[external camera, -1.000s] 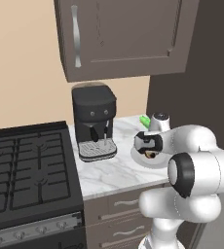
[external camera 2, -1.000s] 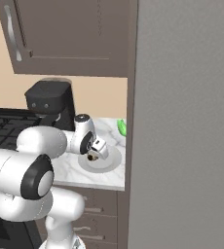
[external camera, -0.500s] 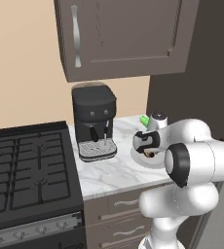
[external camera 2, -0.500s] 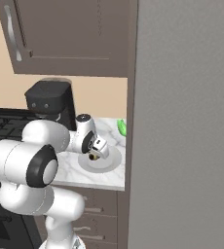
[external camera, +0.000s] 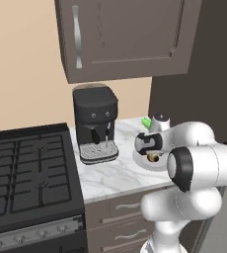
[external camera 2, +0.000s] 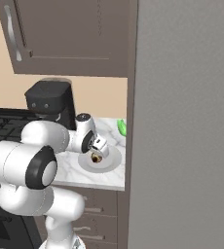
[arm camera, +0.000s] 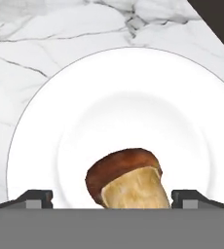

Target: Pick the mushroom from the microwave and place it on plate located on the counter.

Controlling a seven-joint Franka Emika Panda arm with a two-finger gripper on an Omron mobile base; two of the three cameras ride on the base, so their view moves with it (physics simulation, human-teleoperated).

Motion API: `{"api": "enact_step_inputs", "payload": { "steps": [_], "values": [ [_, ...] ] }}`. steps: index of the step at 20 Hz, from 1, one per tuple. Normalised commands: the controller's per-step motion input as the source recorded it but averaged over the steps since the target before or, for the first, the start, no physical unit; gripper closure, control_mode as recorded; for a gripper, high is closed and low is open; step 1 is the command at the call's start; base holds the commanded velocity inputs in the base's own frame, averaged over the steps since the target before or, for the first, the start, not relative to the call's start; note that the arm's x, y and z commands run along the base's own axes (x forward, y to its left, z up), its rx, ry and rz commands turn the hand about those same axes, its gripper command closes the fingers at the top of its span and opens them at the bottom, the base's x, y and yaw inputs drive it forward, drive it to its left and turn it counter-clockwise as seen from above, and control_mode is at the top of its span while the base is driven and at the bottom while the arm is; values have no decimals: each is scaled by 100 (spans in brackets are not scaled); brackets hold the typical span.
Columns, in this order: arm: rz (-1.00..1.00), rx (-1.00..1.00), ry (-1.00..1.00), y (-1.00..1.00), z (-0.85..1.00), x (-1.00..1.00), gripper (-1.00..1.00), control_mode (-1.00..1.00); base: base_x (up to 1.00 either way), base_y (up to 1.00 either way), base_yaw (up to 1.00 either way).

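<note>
— Where does the mushroom (arm camera: pixel 127 179) lie in this kitchen scene?

— On the plate (arm camera: pixel 50 116), toward its near side, brown cap tipped to the left and pale stem pointing down in the hand view. The plate rests on the white marble counter (external camera: pixel 115 175), at its right end, beside a tall grey panel (external camera 2: pixel 182 121).

— And the pincer?

— The gripper (arm camera: pixel 112 200) hangs low over the plate with its two dark tips spread wide, one on each side of the mushroom and apart from it. From the right base view the gripper (external camera 2: pixel 97 150) sits just above the brown speck of the mushroom (external camera 2: pixel 95 157) on the plate (external camera 2: pixel 109 165).

— Is it touching the mushroom at all?

— It appears not; a gap shows on both sides of the stem, though the tips are cut off at the lower edge of the picture, so the contact lower down cannot be told.

— What else stands on the counter?

— A black coffee machine (external camera: pixel 95 123) at the far left of the marble, next to the dark stove (external camera: pixel 29 173), and something green (external camera: pixel 146 122) at the far edge behind the white arm (external camera: pixel 199 163). Brown wall cabinets (external camera: pixel 125 39) hang above.
</note>
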Motion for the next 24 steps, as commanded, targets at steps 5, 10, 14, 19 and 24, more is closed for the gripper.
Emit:
{"api": "enact_step_inputs", "payload": {
  "steps": [5, 10, 14, 19, 24],
  "values": [
    [-1, 0, -14, 8, 59, -7, -100, -100, 0, 0, 0],
    [-5, -1, -26, 45, 91, -46, -100, -100, 0, 0, 0],
    [-2, -1, -11, 64, 71, -49, -100, -100, 0, 0, 0],
    [2, 0, 0, 39, 75, -40, -100, -100, 0, 0, 0],
    [15, 0, 5, 0, 81, -19, -100, -100, 0, 0, 0]
  ]
}}
